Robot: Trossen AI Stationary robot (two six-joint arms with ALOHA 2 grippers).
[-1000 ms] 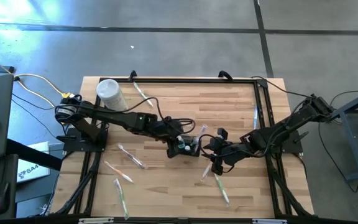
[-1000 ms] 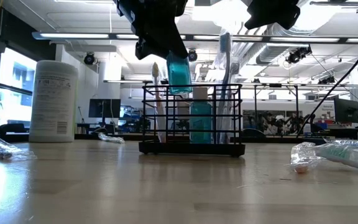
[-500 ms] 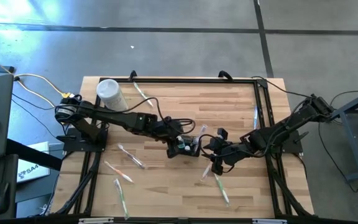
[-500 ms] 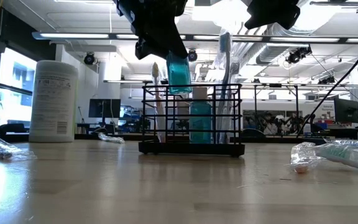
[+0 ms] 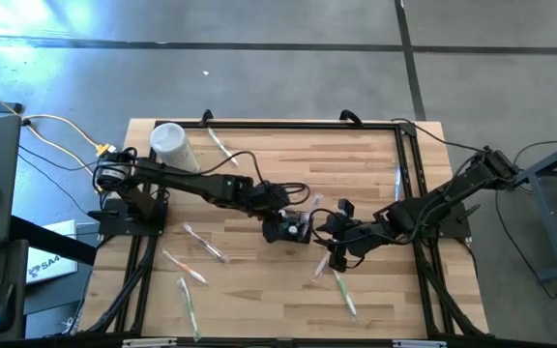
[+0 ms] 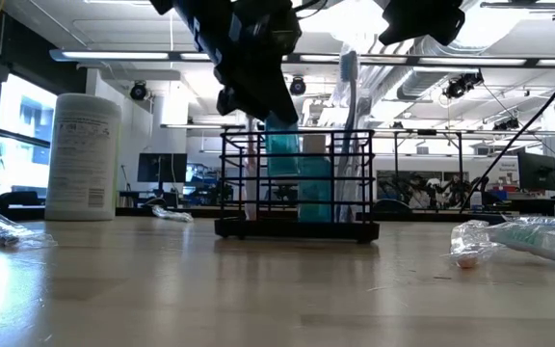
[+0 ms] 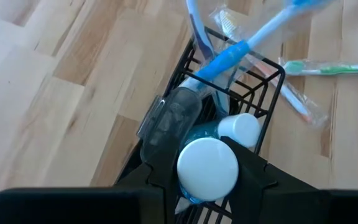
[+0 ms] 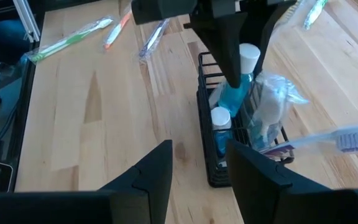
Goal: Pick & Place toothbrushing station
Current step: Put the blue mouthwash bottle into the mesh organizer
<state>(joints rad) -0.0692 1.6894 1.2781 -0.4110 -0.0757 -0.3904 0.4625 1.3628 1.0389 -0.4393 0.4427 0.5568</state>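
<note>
Your left gripper [image 7: 207, 163] is closed on a blue bottle with a white cap [image 7: 207, 168], lowered into the black wire toothbrushing station [image 6: 297, 183] at mid-table; the fingers hide only the top of the bottle in the low view. Your right gripper [image 8: 196, 163] waits just beside the rack, fingers apart, holding nothing. Wrapped toothbrushes [image 5: 193, 274] lie scattered on the pale wooden tabletop [image 5: 259, 290]; the room beyond is blurred.

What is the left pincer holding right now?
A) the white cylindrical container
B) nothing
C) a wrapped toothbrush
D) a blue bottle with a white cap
D: the left pincer is closed on the white-capped blue bottle, lowering it into the black wire holder.
</note>
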